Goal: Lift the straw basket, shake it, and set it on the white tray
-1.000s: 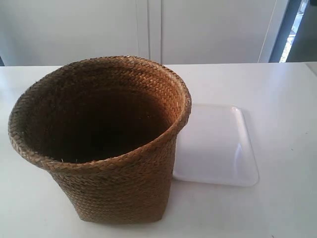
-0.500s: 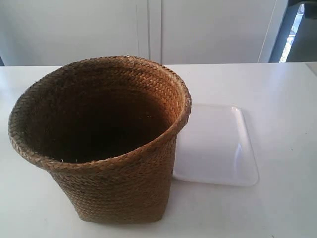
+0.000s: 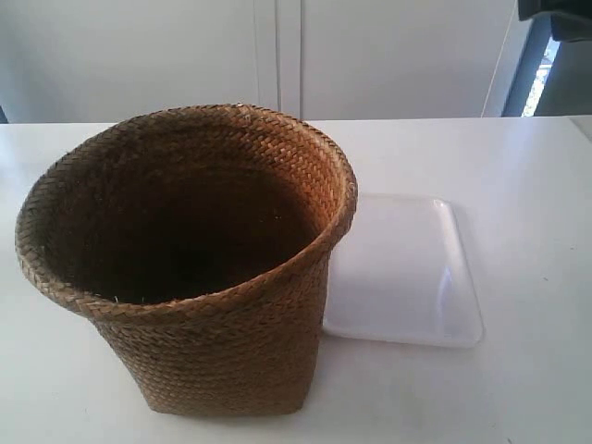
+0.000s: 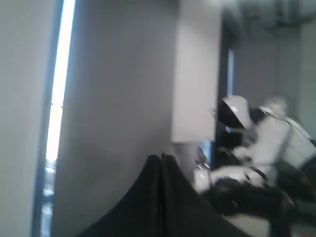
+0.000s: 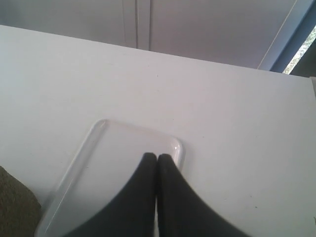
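Observation:
The straw basket (image 3: 190, 264) stands upright on the white table, brown and braided, its dark inside showing. Its right side touches or overlaps the white tray (image 3: 407, 273), which lies flat beside it. In the right wrist view my right gripper (image 5: 157, 157) is shut with nothing in it, hovering above the white tray (image 5: 98, 163); a corner of the straw basket (image 5: 15, 207) shows at the frame's edge. My left gripper (image 4: 160, 157) is shut and empty, pointed at a grey wall, away from the table. A dark part of the arm at the exterior view's right (image 3: 555, 14) shows at the top corner.
The white table (image 3: 518, 185) runs wide behind and to the right of the tray. Pale cabinet doors (image 3: 277, 55) stand behind it. The left wrist view shows blurred white and black equipment (image 4: 256, 148) in the room.
A dark arm part has come into the exterior view's top right corner. Basket and tray have not moved.

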You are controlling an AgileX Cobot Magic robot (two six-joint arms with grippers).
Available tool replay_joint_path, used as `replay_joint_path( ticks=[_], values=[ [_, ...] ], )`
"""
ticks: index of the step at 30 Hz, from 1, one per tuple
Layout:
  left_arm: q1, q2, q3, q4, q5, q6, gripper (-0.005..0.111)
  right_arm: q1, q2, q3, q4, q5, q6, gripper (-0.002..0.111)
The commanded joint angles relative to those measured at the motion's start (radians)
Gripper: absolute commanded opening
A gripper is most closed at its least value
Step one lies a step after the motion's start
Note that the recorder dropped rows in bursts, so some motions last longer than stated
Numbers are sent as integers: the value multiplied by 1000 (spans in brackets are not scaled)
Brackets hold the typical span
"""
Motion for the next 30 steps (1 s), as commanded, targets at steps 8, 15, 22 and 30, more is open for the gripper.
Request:
replay_joint_path(
  ticks=[8, 15, 22, 30],
  values=[
    [-5, 70, -103, 1198, 424, -698, 0, -11, 14, -3, -4, -17, -11, 0],
    [-5, 201, -106, 1565, 381, -888, 0, -11, 14, -3, 0, -15, -11, 0],
    [-5, 348, -109, 1610, 338, -989, 0, -11, 14, -3, 0, -6, 37, 0],
    [97, 466, -109, 1668, 405, -964, 0, -11, 14, -3, 0, 75, 7, 0]
  ],
)
